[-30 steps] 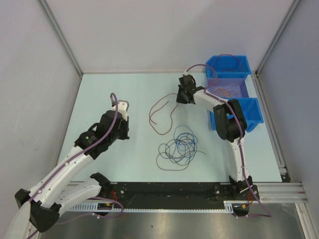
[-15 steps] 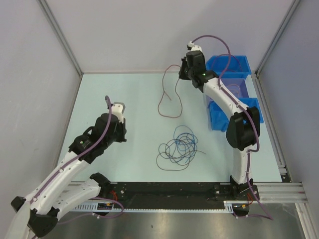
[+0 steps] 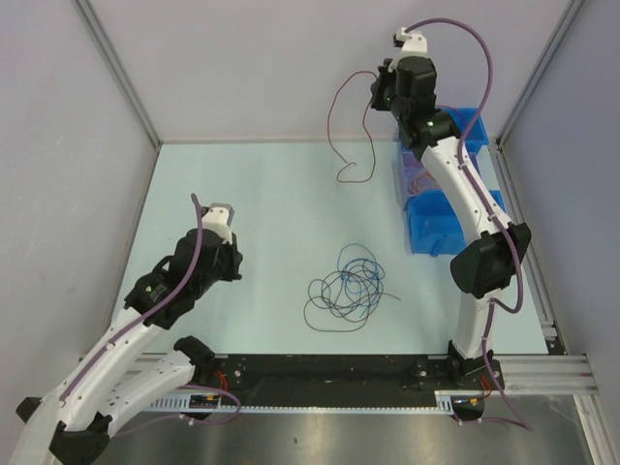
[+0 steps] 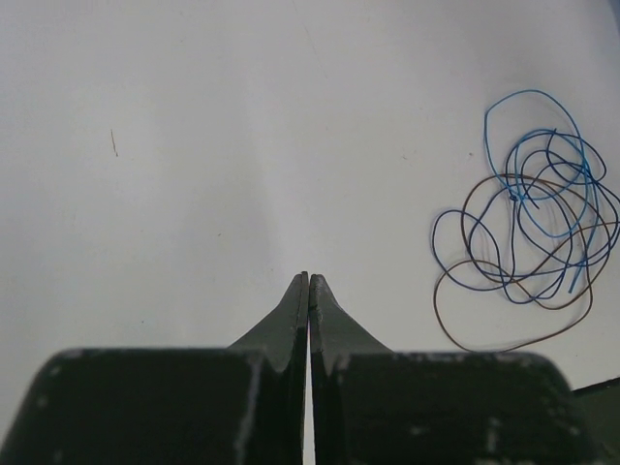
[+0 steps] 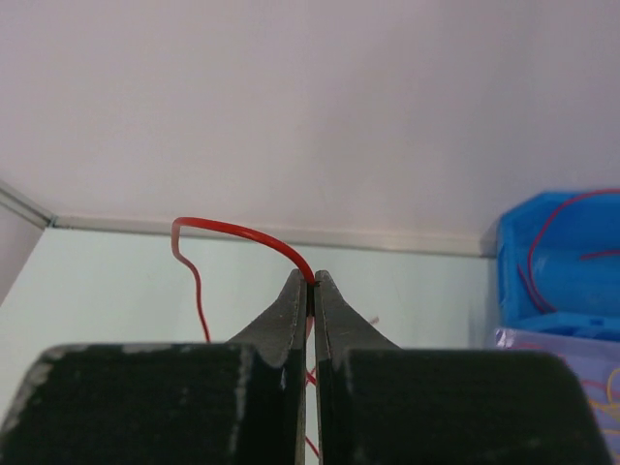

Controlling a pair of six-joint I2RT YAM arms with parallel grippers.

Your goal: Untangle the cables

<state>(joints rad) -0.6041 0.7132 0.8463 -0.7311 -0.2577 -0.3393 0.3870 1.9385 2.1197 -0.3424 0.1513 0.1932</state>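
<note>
Right gripper (image 5: 311, 281) holds a red cable (image 5: 242, 231) aloft
Jaws pinch it, slack drooping left; left gripper (image 4: 308, 283), jaws together and empty, has the tangled cables (image 4: 513, 197) ahead-right

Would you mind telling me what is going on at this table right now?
The right gripper is shut on a dark red cable and holds it high near the back wall, beside the blue bins. The rest of it hangs toward the table. The left gripper is shut on nothing and hovers above the table. A tangle of blue and dark cables lies untouched in the middle.
</note>
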